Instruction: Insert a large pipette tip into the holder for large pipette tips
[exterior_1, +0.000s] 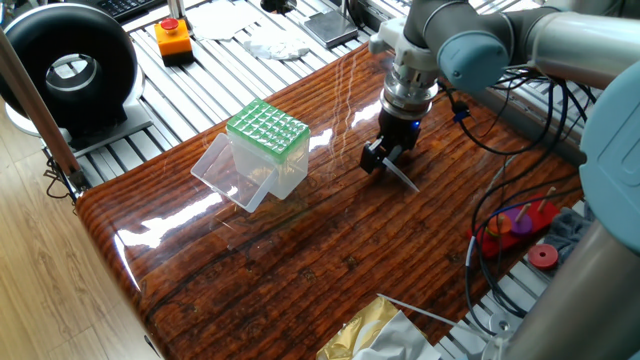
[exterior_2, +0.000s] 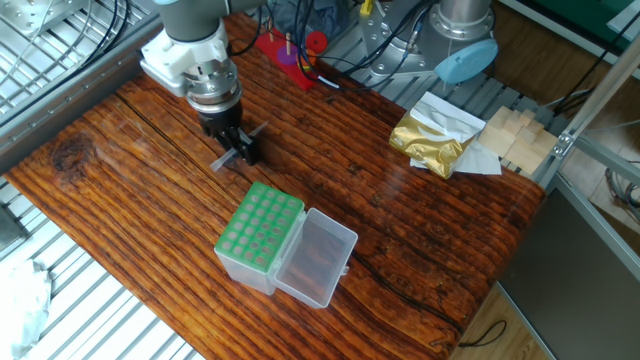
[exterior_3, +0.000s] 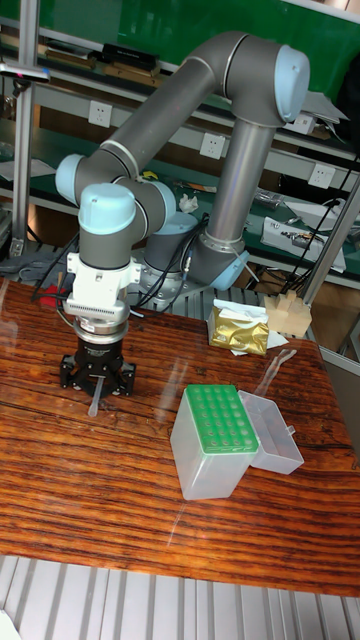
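On table (exterior_2: 420, 230), one claw (exterior_2: 236, 150) (gripping one tip (exterior_2: 240, 148)), one green-topped holder (exterior_2: 260, 236)

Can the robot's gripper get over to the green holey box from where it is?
Probably yes. The gripper, shut on the large pipette tip, sits near the holder, with only bare table between them.

The table (exterior_1: 330, 250) is glossy reddish-brown wood with dark streaked grain. The holder for large pipette tips (exterior_1: 268, 140) has a light-green grid top over clear, colourless walls. The large pipette tip (exterior_1: 400, 177) is translucent whitish, held in a black gripper (exterior_1: 385, 157) on a silver-grey arm with pale blue joint caps. A crumpled gold foil bag (exterior_2: 430, 140) lies by the edge, near pale wooden blocks
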